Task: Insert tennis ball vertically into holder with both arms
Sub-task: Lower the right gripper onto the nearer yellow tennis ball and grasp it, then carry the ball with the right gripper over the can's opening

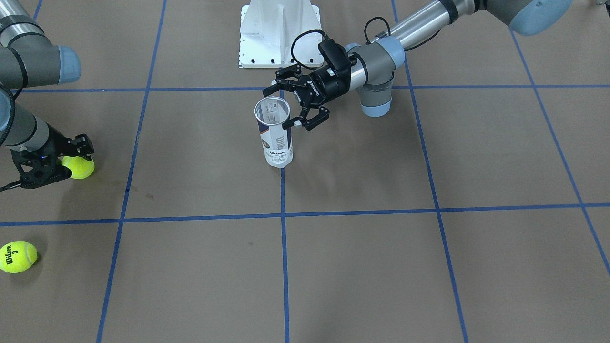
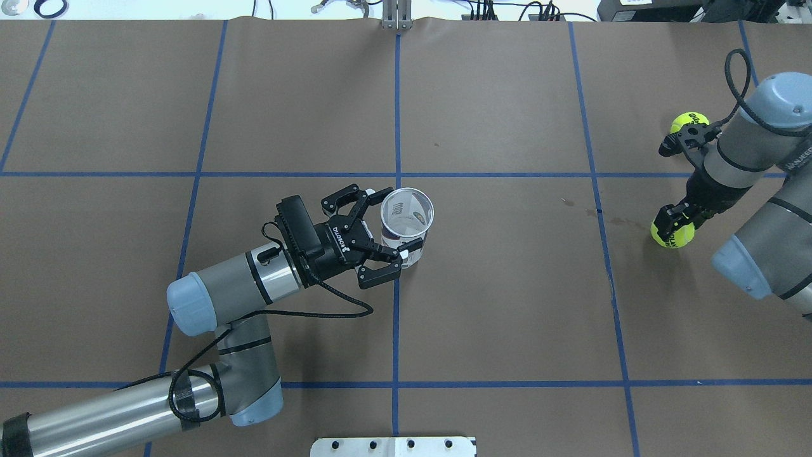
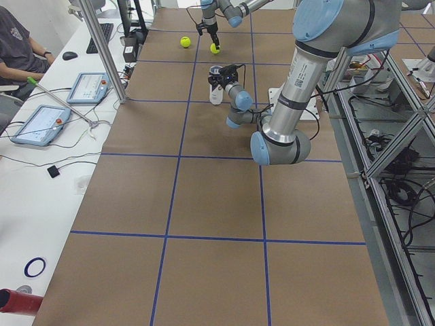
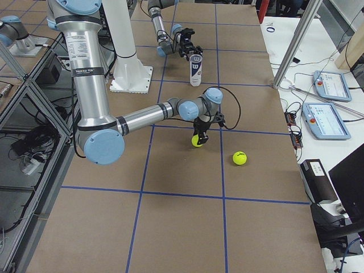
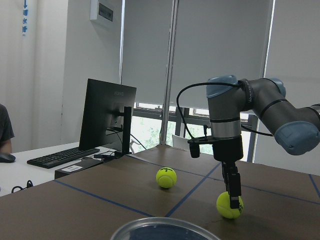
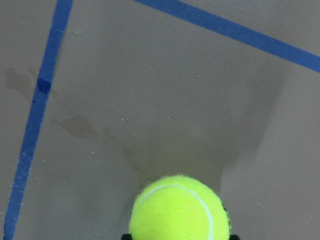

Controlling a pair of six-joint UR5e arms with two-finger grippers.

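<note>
The holder is a clear can with a white and navy label. It stands upright and open-topped near the table's middle, also visible in the overhead view as the holder. My left gripper is open, one finger on each side of the can's upper part. One pad rests against its wall. My right gripper is shut on a yellow-green tennis ball at the table's right side, at or just above the surface. The right wrist view shows that ball from above.
A second tennis ball lies loose beyond the held one, also visible as the ball. The white robot base plate sits on the near side of the holder. A person sits at a desk with tablets past the table's far edge.
</note>
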